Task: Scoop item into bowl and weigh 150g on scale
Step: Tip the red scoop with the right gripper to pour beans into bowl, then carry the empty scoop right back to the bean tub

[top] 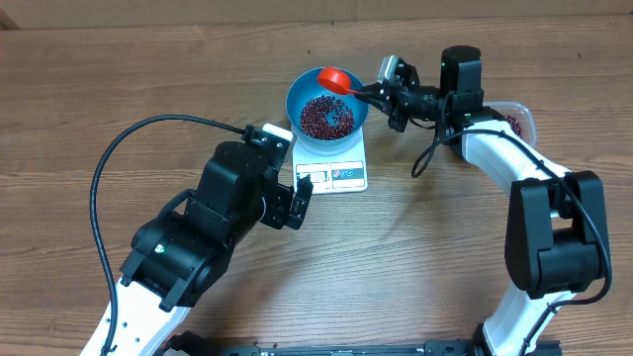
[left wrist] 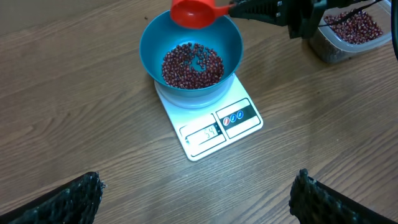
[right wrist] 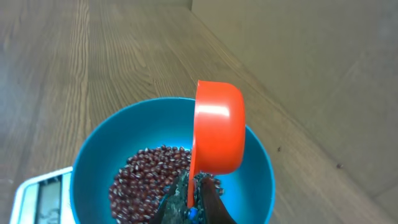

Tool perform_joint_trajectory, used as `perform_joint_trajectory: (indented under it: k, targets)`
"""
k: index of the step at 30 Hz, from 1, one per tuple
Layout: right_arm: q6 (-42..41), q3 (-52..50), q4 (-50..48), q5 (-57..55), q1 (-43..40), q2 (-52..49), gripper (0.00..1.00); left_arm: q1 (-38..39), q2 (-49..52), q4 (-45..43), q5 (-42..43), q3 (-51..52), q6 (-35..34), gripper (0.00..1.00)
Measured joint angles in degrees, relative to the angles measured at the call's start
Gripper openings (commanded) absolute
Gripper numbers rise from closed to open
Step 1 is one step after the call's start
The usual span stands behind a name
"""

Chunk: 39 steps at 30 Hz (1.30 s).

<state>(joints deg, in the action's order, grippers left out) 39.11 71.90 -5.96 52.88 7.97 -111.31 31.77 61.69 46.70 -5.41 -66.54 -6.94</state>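
The blue bowl [top: 295,104] stands on the white scale [top: 341,176] and holds a layer of dark red-brown beans [top: 326,117]. My right gripper [top: 374,92] is shut on the handle of the red-orange scoop [top: 337,79]. The scoop is tipped on its side above the bowl's far rim. The right wrist view shows the scoop [right wrist: 217,127] turned sideways over the beans [right wrist: 149,177], with the gripper [right wrist: 193,208] clamping its blue-tipped handle. My left gripper [top: 300,201] hangs open just left of the scale, holding nothing. Its fingertips [left wrist: 81,196] are spread wide over bare wood.
A clear plastic tub [left wrist: 351,31] with more beans sits right of the bowl, behind the right arm [top: 514,163]. A black cable [top: 129,148] loops over the table on the left. The scale's display [left wrist: 204,132] faces the left arm.
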Motion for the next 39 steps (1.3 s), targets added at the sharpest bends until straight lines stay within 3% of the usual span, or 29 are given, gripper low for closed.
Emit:
perform_joint_trajectory:
  k: [6,11,16,20,29,33,39]
  targets:
    - [-8.46,0.00,-0.02,-0.35,-0.13,4.96,0.04,0.00,0.00,-0.02,-0.02,0.00,-0.02,0.99]
    - [-20.57,0.00,1.70,-0.33,-2.38,9.90,0.04,0.00,0.00,0.00,-0.02,0.00,0.00,1.00]
    - [-33.31,0.00,9.35,-0.42,-9.03,13.73,0.04,0.00,0.00,0.00,-0.02,0.00,0.00,1.00]
    - [-37.73,0.00,19.08,-1.55,-15.58,16.48,0.04,0.00,0.00,0.00,-0.02,0.00,0.00,1.00]
    - [-39.69,0.00,38.93,-12.41,-27.12,22.69,0.04,0.00,0.00,-0.02,-0.02,0.00,-0.02,1.00]
    - [-36.81,0.00,46.73,-21.55,-28.06,23.02,0.04,0.00,0.00,-0.02,-0.02,0.00,-0.02,1.00]
    - [-33.05,0.00,50.36,-34.97,-28.06,23.02,0.04,0.00,0.00,-0.02,-0.02,0.00,0.00,0.99]
